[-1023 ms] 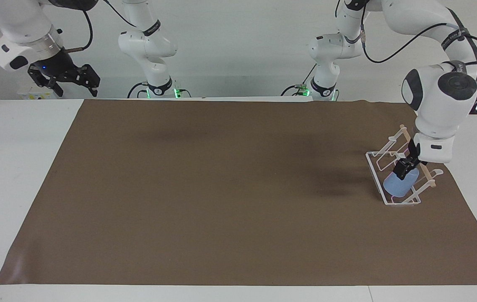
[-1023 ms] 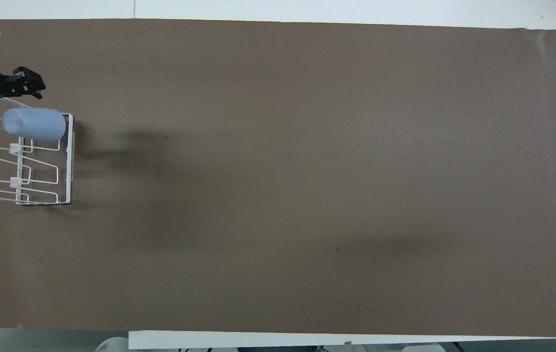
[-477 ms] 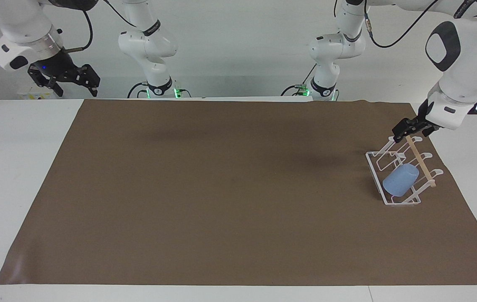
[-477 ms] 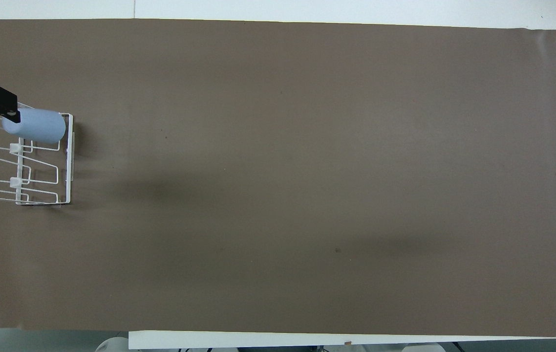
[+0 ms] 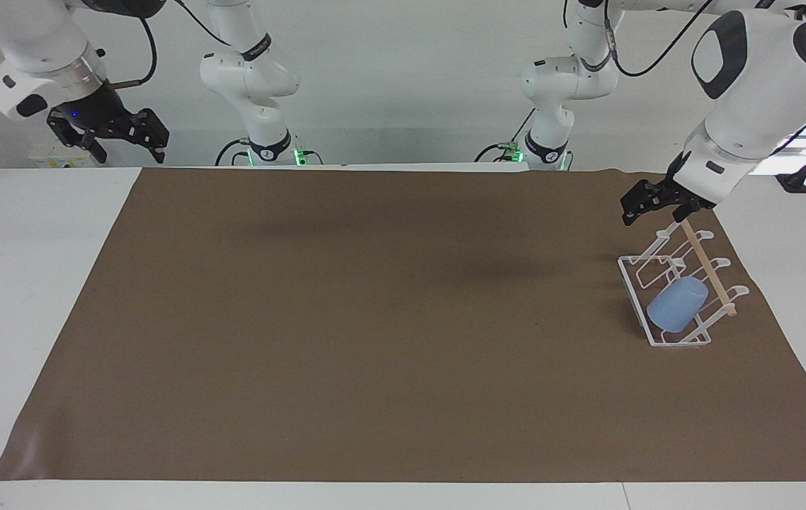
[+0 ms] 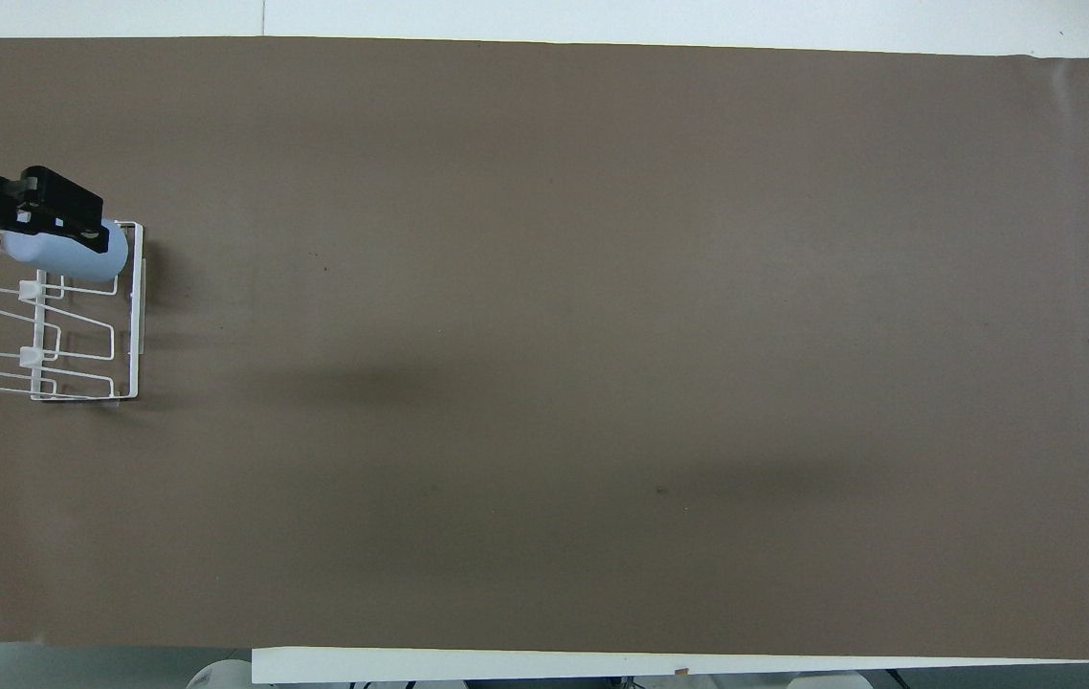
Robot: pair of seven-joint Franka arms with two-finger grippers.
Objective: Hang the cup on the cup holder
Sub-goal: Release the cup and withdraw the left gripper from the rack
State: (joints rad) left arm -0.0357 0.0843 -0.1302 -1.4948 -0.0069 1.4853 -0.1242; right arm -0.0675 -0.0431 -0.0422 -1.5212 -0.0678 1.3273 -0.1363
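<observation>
Since a second ago the left gripper has risen clear of the cup and drawn back toward the robots' edge of the table; the cup has kept its place on the rack.

Taken from the right arm's end across to the left arm's end: the right gripper waits in the air by the middle of the table's side edge, off the brown mat. Its fingers are apart. The middle of the mat carries only shadows.

Near the mat's edge at the left arm's end stands the white wire rack, with a wooden rod across its top. The light blue cup lies tilted on the prong farthest from the robots, resting against the base frame. The left gripper hangs above the rack's end farthest from the robots, fingers parted and holding nothing, clear of both cup and rack.
</observation>
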